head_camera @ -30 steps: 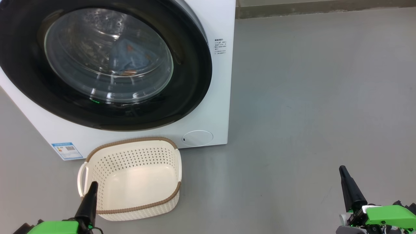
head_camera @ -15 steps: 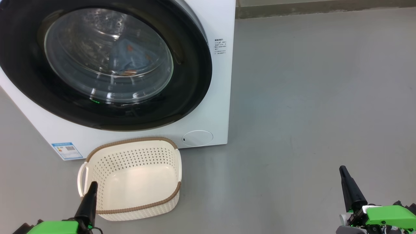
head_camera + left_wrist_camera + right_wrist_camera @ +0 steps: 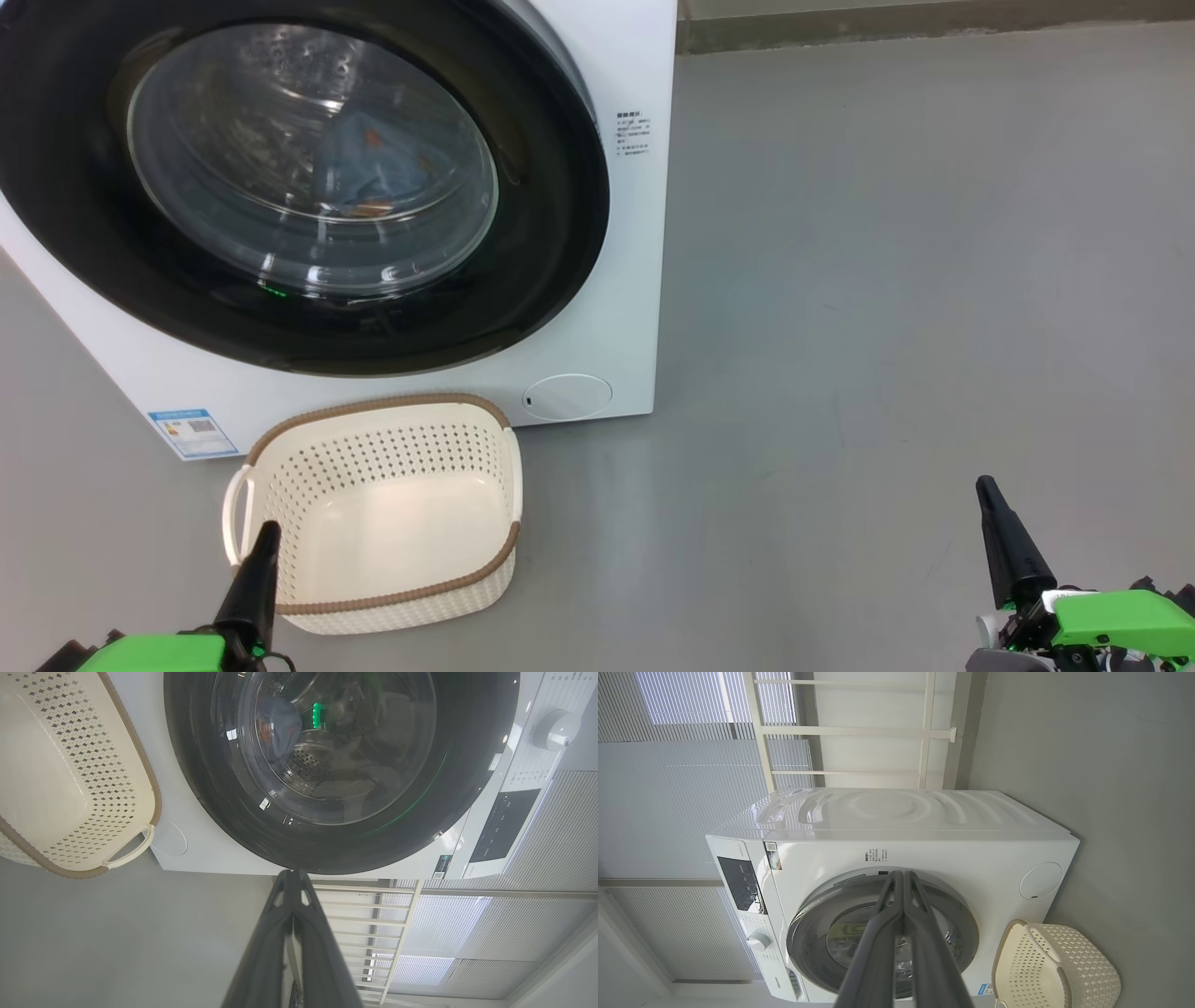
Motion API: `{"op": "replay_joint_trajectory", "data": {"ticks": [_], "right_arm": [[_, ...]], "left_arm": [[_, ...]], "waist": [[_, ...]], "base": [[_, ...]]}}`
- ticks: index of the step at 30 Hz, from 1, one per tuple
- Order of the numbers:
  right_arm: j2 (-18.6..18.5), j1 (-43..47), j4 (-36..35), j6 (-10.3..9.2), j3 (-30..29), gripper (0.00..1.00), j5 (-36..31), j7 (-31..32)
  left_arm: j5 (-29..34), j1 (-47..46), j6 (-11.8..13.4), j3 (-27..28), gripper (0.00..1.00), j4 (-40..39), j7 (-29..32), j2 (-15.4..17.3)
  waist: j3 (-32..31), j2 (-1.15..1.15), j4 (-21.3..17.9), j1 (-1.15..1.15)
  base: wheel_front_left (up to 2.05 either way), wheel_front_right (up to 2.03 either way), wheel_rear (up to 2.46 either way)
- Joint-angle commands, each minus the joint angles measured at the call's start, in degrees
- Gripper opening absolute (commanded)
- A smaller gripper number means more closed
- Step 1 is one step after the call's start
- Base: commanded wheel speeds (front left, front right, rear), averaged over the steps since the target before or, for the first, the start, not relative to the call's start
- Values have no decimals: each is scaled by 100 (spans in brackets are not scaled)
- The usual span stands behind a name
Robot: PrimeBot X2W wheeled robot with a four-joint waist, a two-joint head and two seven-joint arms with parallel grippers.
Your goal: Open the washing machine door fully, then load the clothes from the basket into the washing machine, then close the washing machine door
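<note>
The washing machine [image 3: 616,280] stands at the upper left, its black-rimmed round door [image 3: 551,224] flat against the front. Through the glass I see light-blue clothes [image 3: 373,168] lying in the drum, also behind the door [image 3: 327,854] as clothes [image 3: 278,723] in the left wrist view. The cream basket [image 3: 383,509] sits on the floor below the door, with nothing in it. My left gripper [image 3: 266,532] is shut at the basket's near-left corner, holding nothing. My right gripper [image 3: 985,487] is shut over bare floor at the lower right. The right wrist view shows the machine [image 3: 924,849] and basket [image 3: 1057,966].
Grey floor [image 3: 887,280] stretches to the right of the machine. A wall base runs along the top right. A blue label sticker [image 3: 191,432] and a small round flap [image 3: 567,397] mark the machine's lower front. White railings and blinds [image 3: 691,788] stand behind the machine.
</note>
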Motion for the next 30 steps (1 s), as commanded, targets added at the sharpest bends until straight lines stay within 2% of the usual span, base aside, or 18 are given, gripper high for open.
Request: {"op": "replay_joint_trajectory", "data": {"ticks": [1, 30], "right_arm": [[-18, -233, -141, 9, 122, 0, 0, 27], [-9, -234, -141, 9, 108, 0, -11, 38]], "left_arm": [[-46, -235, -17, 166, 0, -112, 34, 110], [-47, -235, -17, 166, 0, -113, 34, 110]], "waist": [[0, 0, 0, 0], [0, 0, 0, 0]], "base": [[0, 0, 0], [0, 0, 0]]}}
